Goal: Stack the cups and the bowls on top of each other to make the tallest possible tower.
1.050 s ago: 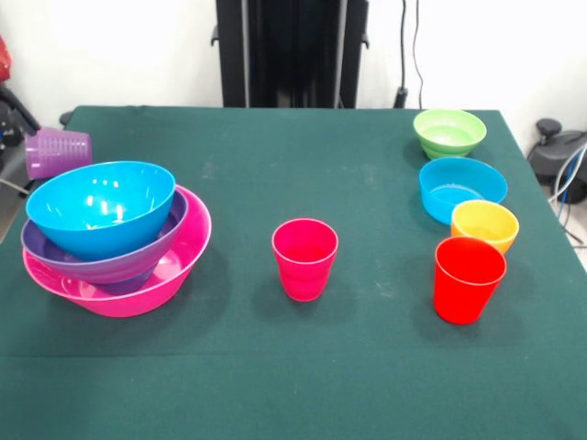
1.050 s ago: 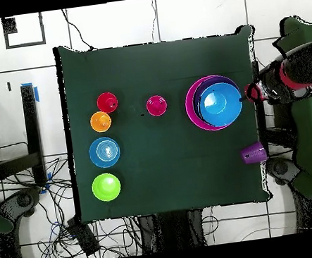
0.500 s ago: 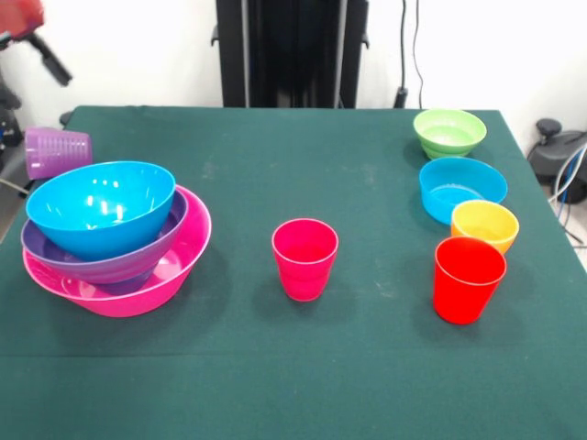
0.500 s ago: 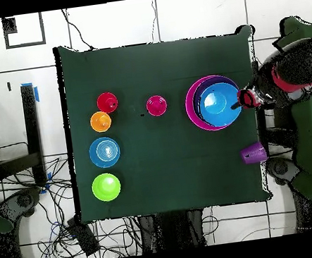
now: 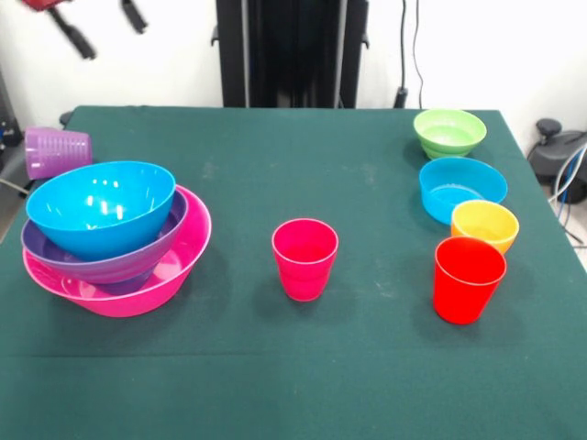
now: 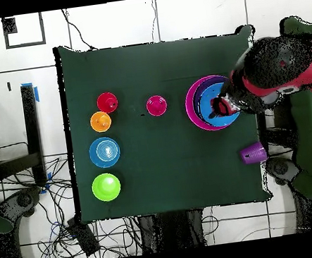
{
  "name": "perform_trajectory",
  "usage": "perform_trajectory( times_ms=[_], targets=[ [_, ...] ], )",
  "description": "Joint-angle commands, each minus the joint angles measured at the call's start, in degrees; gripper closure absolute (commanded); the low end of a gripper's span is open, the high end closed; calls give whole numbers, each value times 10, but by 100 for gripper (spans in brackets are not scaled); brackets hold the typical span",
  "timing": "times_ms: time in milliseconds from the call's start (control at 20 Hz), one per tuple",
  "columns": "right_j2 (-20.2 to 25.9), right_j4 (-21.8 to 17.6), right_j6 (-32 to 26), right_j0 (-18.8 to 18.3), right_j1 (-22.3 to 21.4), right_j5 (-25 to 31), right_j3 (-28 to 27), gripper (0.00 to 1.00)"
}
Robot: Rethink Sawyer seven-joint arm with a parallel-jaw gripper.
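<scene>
Overhead: red-black hand (image 6: pixel 221 105) above glossy blue plastic bowl (image 6: pixel 216 105) nested in purple and huge pink bowls (image 5: pixel 183 266), front shows only two spread fingertips (image 5: pixel 78 41) top-left, translucent purple tumbler (image 5: pixel 57 152) tipped behind stack on green worktop (image 5: pixel 275 367)

tool (image 5: pixel 101 26): cut off by the front view's top edge; only two dark finger tips and a red scrap show, spread apart; from overhead it blurs into the red and black arm (image 6: pixel 280 76).
large blue plastic bowl (image 6: pixel 211 104): partly covered by the arm from overhead.
large purple plastic bowl (image 5: pixel 55 257): inside hidden by the blue bowl; only rim and outer wall show.
huge glossy pink plastic bowl (image 5: pixel 188 238): inside mostly hidden by the bowls nested in it.
translucent purple tumbler (image 5: pixel 57 152): on its side; lower part hidden behind the blue bowl's rim.
small orange bowl (image 5: pixel 484 224): front hidden by the red cup (image 5: pixel 468 279).
dark green worktop (image 5: pixel 275 385): near edge cut off at the bottom.
</scene>
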Motion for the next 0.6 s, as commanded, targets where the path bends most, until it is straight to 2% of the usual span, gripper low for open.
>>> perform_trajectory(
  times_ms=[50,350,600],
  targets=[
    [-70,7,146,60,-35,-25,88,0],
    [-99,6,195,98,-48,-93,113,0],
    [-123,3,265,132,-52,-169,128,0]
  ],
)
